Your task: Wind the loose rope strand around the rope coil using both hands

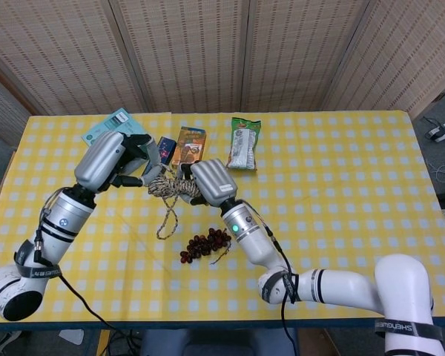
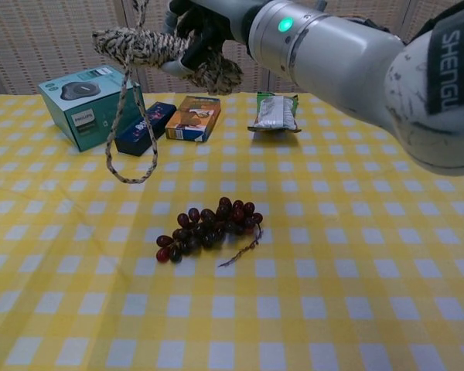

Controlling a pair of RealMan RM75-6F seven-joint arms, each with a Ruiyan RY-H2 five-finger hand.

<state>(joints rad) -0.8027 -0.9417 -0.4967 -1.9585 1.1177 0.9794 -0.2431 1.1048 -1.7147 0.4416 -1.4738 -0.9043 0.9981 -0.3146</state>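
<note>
Head view shows your left hand (image 1: pixel 137 159) pinching the loose strand (image 1: pixel 165 219), which loops down beneath it. Just right, your right hand (image 1: pixel 200 182) grips the rope coil (image 2: pixel 151 50). Winding is underway; next, judge another wrap over the coil.

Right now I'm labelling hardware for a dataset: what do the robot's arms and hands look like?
Both arms are glossy white segmented tubes with black bands. The right arm shows a green indicator light near the wrist and a black band lettered in white. The left hand and right hand have boxy silver-grey backs and dark fingers. Black cables run along both forearms; the left arm also carries a lettered band.
</note>
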